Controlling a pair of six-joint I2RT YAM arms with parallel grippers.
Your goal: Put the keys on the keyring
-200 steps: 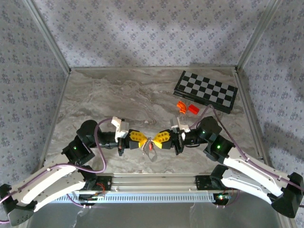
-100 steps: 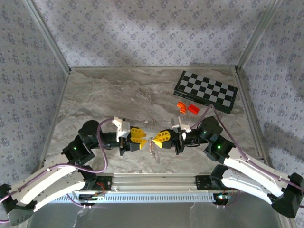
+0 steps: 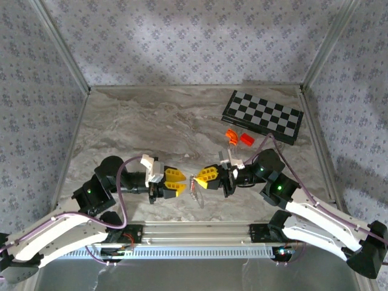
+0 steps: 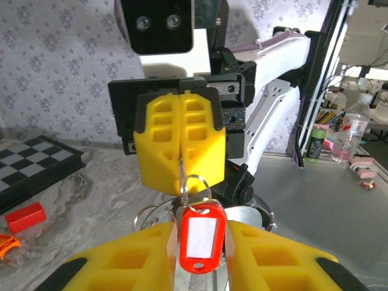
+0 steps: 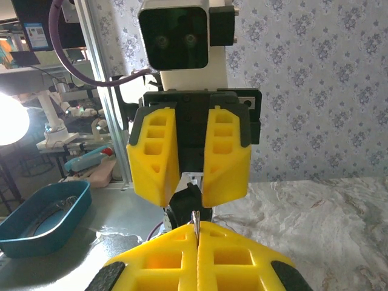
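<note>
"So, starting at the left: how does the left gripper stand?"

"It is close to the near edge of the table, a little left of the middle, and it points right. Its yellow fingers are parted with a clear gap and they grip nothing. The right wrist view shows that gap plainly."

"And the keys?"

"The keys hang between the two grippers, by the middle of the near edge. There is silvery metal on top, then a small ring, then a red tag with a white label. The tag dangles just beyond the tips of the left fingers, and I cannot tell whether it touches either one."

"The keyring?"

"The keyring is a pale loop hanging with the same bunch, just below the grippers in the top view. I cannot tell whether the keys are threaded on it."

"Then the right gripper?"

"The right gripper points left and faces the other one tip to tip, near but apart. Its jaws are pressed together on a thin silvery piece at the top of the keys, and the bunch hangs from that pinch."

"Anything further right?"

"Two orange-red blocks lie just on the near side of a chessboard, which sits at the table's far right corner."
</note>
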